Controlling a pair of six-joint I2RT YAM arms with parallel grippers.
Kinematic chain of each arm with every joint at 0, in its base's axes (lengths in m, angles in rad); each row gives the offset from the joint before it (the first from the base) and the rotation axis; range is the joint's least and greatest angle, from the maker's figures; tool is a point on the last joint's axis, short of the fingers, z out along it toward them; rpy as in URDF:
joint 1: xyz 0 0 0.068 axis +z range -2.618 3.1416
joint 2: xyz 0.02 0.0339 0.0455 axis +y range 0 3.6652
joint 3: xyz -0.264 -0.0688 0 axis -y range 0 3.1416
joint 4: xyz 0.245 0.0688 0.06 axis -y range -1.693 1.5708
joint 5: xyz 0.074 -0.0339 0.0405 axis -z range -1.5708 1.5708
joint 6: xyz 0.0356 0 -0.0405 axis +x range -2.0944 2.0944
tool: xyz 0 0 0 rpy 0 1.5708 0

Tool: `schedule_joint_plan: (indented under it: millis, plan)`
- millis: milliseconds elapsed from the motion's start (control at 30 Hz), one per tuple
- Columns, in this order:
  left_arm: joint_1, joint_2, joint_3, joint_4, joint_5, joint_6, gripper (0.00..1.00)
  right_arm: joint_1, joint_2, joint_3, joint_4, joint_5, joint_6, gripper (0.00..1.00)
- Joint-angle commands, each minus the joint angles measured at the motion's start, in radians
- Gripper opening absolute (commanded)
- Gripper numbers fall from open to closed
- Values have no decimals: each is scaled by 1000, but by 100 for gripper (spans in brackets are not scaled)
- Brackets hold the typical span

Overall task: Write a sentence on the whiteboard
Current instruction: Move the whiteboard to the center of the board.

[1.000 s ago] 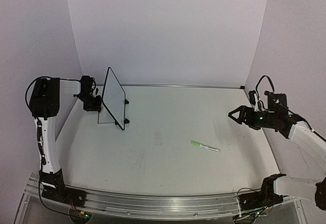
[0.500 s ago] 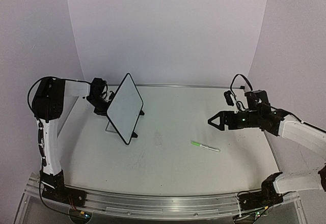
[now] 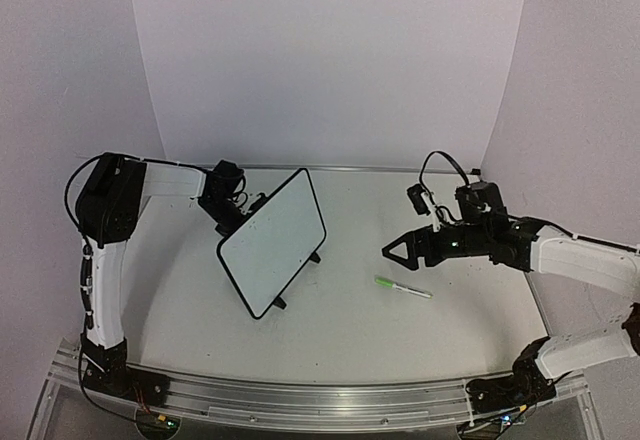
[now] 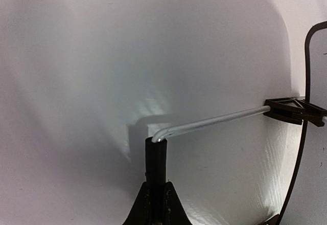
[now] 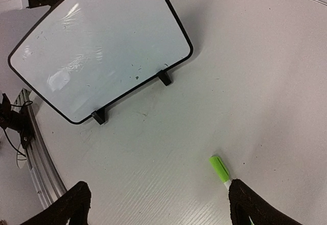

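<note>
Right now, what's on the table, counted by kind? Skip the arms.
whiteboard: 1
marker: 1
Total: 2

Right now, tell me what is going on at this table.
The left gripper is shut on the wire stand behind the whiteboard, holding it tilted with its face toward the right arm. Nothing is written on it yet. The right gripper hangs open above the table, near a green-capped marker that lies loose there, not held.
</note>
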Motion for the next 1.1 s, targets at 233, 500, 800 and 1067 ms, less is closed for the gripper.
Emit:
schedule_joint_plan:
  millis: [233, 500, 800, 1067]
  plan:
    - [-132, -32, 33, -113, 153, 110, 0, 246, 129, -22, 269, 240, -46, 81]
    - [-135, -93, -19, 7, 127, 32, 15, 472, 322, -45, 500, 408, 43, 74]
    - [-131, -232, -143, 155, -77, -59, 58, 685, 540, 60, 515, 618, 88, 68]
    - [-90, -394, -258, 259, -166, -171, 78, 725, 704, 162, 541, 666, 125, 61]
